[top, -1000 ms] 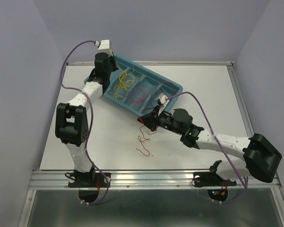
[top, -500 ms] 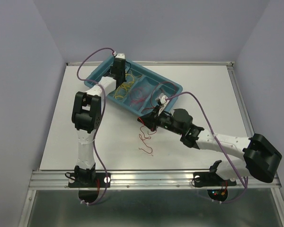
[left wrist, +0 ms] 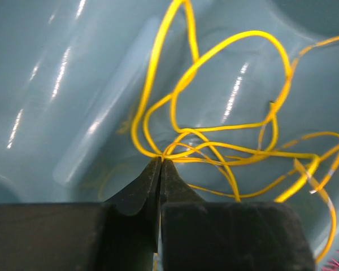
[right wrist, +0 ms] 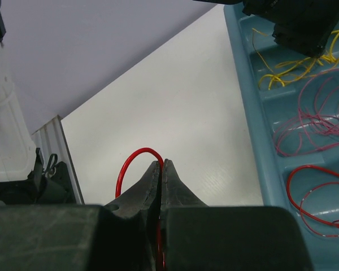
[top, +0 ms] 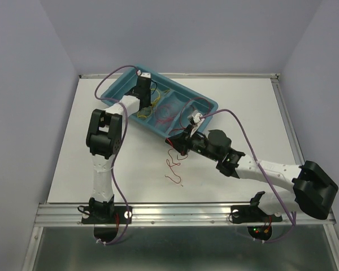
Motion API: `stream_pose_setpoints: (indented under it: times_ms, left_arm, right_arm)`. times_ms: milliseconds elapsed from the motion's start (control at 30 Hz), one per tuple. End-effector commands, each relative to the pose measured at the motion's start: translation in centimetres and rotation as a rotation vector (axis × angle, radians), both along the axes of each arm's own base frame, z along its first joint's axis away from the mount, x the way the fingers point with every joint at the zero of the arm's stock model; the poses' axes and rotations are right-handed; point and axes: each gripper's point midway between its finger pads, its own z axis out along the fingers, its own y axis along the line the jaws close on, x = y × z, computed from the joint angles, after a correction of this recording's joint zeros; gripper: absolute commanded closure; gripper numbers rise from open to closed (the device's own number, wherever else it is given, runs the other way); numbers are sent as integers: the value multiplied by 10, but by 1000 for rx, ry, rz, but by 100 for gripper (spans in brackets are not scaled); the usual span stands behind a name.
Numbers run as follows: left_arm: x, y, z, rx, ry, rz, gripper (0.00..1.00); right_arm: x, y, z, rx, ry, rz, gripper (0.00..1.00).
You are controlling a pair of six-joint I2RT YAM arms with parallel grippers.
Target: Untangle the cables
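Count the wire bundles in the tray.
3: yellow wires at the left gripper, pink wires in the next compartment, red wires in the one after. More may be hidden.

Yellow cables (left wrist: 183, 148): thin, glossy, tangled in overlapping loops on the floor of the second compartment from the left in the tray (top: 212, 104). Several strands converged at the closed tips of the left hand (left wrist: 160, 162).
Pink cables (right wrist: 316, 121): hair-fine, loosely coiled in the next compartment.
Red loops (right wrist: 322, 195): a few open curves in the compartment beyond.
Red cable (top: 172, 168): a single strand hung squiggled above the worktop (top: 130, 169). Its upper end arched up, pinched in the right hand (right wrist: 161, 164) near the tray.
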Motion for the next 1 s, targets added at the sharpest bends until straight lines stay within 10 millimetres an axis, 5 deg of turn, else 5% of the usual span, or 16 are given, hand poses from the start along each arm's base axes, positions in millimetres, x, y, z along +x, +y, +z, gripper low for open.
stream_pose_setpoints:
  times_ms: [0,333,467,500,700,733,767,800,967]
  left_arm:
    - [7,-16,33,-45,-63,-51,85]
    - [-9,-17,102,-38,-174,-153,69]
    - [-20,-10,125,-19,-258,-178,48]
    - [-20,-9,143,-26,-315,-176,47]
    - [-31,-3,157,-9,-349,-177,42]
    - [-36,-6,158,-2,-349,-227,30]
    - [-39,-7,159,1,-353,-244,7]
    - [-44,-7,160,7,-361,-259,1]
    - [-59,4,171,26,-418,-254,1]
  right_arm:
    - [7,-7,8,25,-2,-76,99]
    - [7,-7,33,25,58,-87,99]
    - [3,-8,55,33,45,-68,99]
    - [3,-9,56,21,49,-72,99]
    - [11,-12,111,53,-28,-107,99]
    - [15,-12,124,53,-46,-119,99]
    - [16,-10,131,53,-59,-118,99]
    - [23,-14,135,42,-72,-157,99]
    - [47,-17,161,25,-124,-266,99]
